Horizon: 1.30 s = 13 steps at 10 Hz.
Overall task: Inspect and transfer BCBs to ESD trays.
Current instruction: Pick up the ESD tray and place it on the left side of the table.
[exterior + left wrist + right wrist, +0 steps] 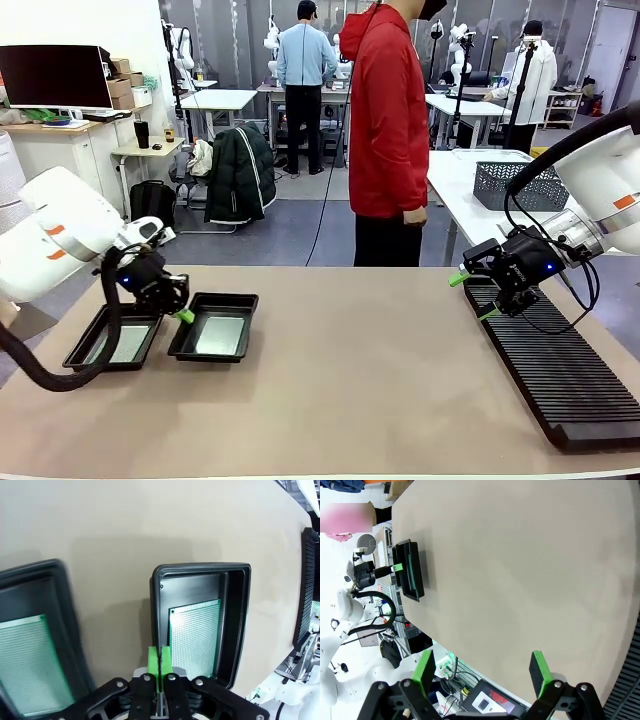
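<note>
Tan table (pixel 350 380) holds two ESD trays (pixel 214 327), apparently each with BCBs (pixel 195 635); left jaws pressed together, right spread.

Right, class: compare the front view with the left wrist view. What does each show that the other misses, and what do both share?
Front view alone: a person in red at the table's far side and the open right hand above the long black rack's far end. Left wrist view alone: the fine hole grid on the BCBs and the left hand's green pads pressed shut. Both: two black ESD trays, each holding a board, and the tan tabletop.
</note>
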Motion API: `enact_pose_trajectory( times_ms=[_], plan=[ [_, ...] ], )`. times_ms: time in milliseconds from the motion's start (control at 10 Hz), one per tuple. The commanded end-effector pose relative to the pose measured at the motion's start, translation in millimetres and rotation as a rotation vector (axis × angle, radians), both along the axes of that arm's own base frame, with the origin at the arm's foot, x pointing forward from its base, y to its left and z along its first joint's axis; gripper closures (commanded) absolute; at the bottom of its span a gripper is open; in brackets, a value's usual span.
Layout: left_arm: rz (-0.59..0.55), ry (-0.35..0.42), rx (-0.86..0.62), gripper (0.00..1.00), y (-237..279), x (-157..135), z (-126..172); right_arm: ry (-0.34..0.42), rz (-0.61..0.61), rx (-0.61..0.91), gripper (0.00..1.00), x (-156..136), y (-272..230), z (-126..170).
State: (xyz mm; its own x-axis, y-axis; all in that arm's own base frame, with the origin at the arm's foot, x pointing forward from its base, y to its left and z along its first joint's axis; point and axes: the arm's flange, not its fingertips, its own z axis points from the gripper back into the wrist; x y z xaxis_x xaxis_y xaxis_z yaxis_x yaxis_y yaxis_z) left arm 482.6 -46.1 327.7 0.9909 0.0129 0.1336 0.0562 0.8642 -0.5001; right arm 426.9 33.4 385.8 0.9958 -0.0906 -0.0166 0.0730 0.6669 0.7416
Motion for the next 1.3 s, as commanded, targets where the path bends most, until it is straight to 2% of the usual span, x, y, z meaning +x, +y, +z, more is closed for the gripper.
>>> enact_pose_trajectory(
  times_ms=[0,700,1100,1200],
  plan=[
    [-0.023,-0.001,0.0,1.0,15.7,-2.2,-4.5,0.011,-0.019,-0.016,0.0,1.1,1.2,1.0],
    [-0.004,-0.005,-0.009,1.0,18.4,0.2,-22.3,0.011,-0.019,-0.016,0.0,1.1,1.2,1.0],
    [0.001,0.014,0.002,1.0,6.2,1.5,-29.6,0.011,-0.019,-0.016,0.0,1.1,1.2,1.0],
    [-0.002,0.026,0.009,1.0,12.1,0.2,-23.9,0.011,-0.019,-0.016,0.0,1.1,1.2,1.0]
  ],
)
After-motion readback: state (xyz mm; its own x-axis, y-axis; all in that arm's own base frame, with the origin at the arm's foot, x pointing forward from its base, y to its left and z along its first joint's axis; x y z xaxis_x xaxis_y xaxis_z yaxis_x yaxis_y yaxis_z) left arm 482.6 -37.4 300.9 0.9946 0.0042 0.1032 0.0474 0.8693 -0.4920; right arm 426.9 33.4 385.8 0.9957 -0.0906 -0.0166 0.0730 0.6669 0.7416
